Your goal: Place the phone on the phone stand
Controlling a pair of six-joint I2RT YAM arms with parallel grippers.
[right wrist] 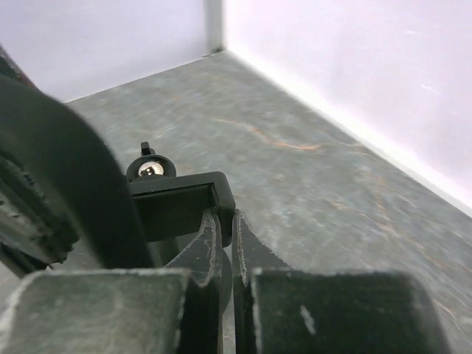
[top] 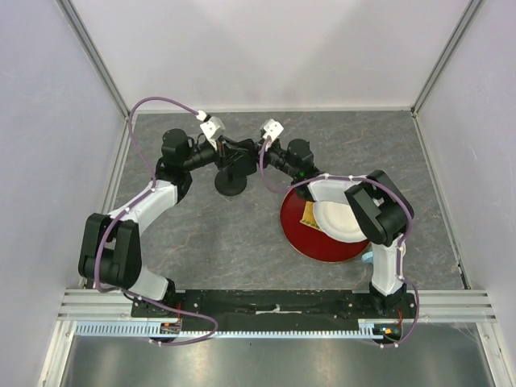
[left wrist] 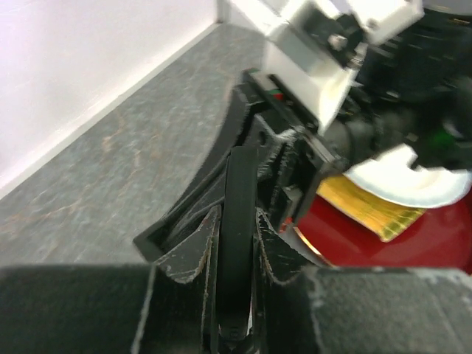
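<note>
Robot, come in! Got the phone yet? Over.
Left end effector shut on phone. Right end effector shut at phone stand clamp. Red plate beside, apart from stand.

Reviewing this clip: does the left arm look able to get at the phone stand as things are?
Probably yes. The left pincer, shut on the phone, is right at the phone stand. Only the right pincer, shut beside the stand's head, crowds the approach.
</note>
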